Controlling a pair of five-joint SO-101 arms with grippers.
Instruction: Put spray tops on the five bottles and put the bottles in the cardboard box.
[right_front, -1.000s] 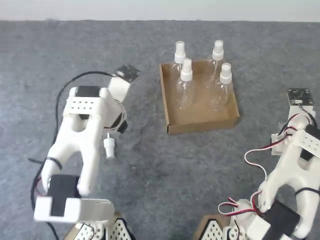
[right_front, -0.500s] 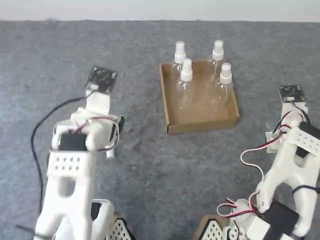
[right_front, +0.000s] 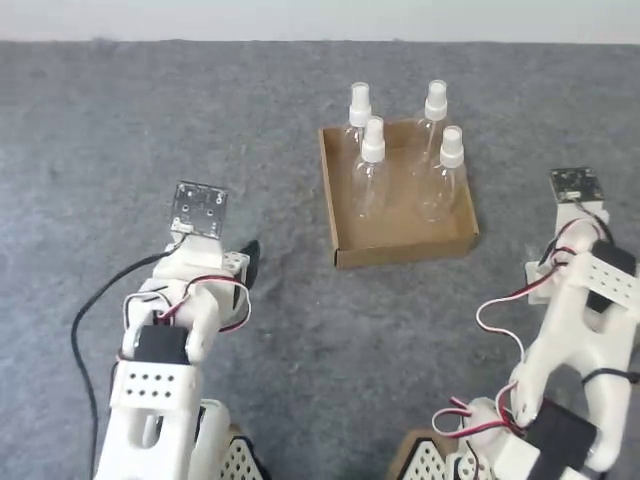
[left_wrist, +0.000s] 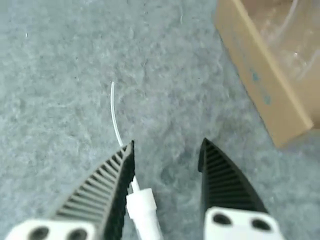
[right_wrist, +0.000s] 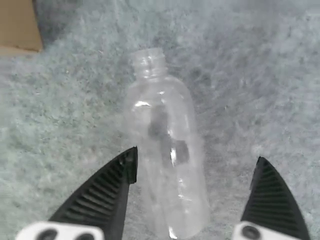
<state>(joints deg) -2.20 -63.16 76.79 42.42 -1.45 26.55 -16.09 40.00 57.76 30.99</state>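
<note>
A white spray top (left_wrist: 142, 210) with its thin tube (left_wrist: 115, 117) lies on the grey carpet. My left gripper (left_wrist: 168, 145) stands open over it, the top close against one finger. A clear bottle (right_wrist: 167, 165) without a top lies on the carpet between the fingers of my open right gripper (right_wrist: 197, 155), its neck pointing away from the wrist. In the high view the cardboard box (right_front: 400, 248) sits at mid-table with several capped bottles (right_front: 370, 185) upright in it. The left gripper (right_front: 243, 265) is to the box's left.
The box's corner (left_wrist: 270, 85) lies close beyond the left gripper, and another corner (right_wrist: 17, 25) shows in the right wrist view. The right arm (right_front: 585, 290) stands right of the box. Grey carpet surrounds everything.
The left arm has turned its wrist and risen over the spray top, which it now hides in the high view. The right arm has edged slightly left.
</note>
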